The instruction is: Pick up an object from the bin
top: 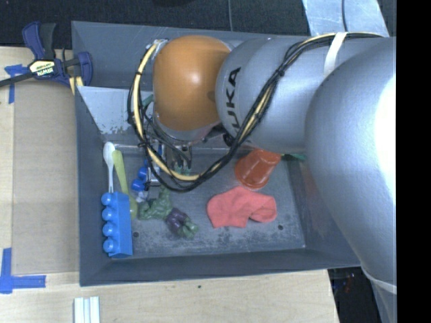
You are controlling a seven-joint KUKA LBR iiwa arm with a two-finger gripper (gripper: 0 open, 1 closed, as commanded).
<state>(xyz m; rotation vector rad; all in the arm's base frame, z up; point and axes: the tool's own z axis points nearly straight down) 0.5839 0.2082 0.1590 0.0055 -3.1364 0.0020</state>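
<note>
Tool low at the bin's left-centre, nearest a small blue piece and a green toy figure.

The small blue piece point(140, 182) lies just left of the tool point(170, 159), and the green toy figure point(155, 208) lies just below it, beside a purple-and-green bit point(179, 222). Whether the tool stands apart or together I cannot tell, since the orange cover point(188, 79) and looped cables hide it. A clean pick probably means settling on one of those two neighbours and centring over it before closing, because the yellow-handled toothbrush point(118, 170) and the blue studded block point(116, 224) crowd the left side and could be caught too. The pink cloth point(239, 208) and orange cup point(256, 169) lie well apart to the right, on the floor of the bin point(202, 264).
</note>
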